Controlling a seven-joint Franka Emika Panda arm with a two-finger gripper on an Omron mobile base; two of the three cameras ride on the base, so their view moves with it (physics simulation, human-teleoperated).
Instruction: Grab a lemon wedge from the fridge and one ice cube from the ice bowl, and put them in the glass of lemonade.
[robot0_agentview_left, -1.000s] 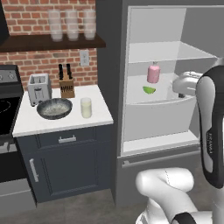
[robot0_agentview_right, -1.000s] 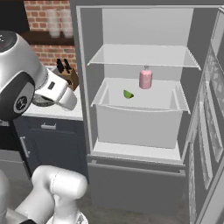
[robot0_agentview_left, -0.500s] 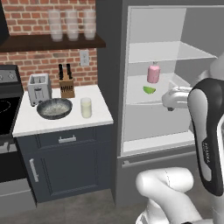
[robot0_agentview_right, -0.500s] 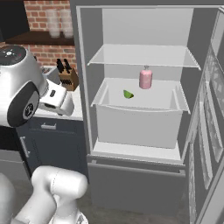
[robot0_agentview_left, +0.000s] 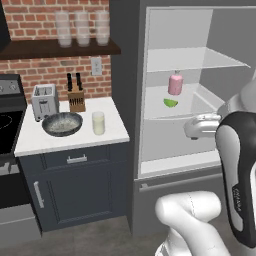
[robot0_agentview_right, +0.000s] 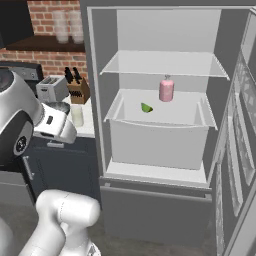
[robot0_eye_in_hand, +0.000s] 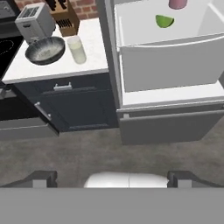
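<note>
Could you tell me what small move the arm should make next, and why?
Probably raise the pincer and carry it forward toward the lemon wedge. The fridge stands open, the wedge lies free on its shelf beside the pink bottle, and the open pincer holds nothing, looking down from well short of that shelf.

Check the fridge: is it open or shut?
Open: the fridge interior shows, with the lemon wedge on its shelf.
</note>
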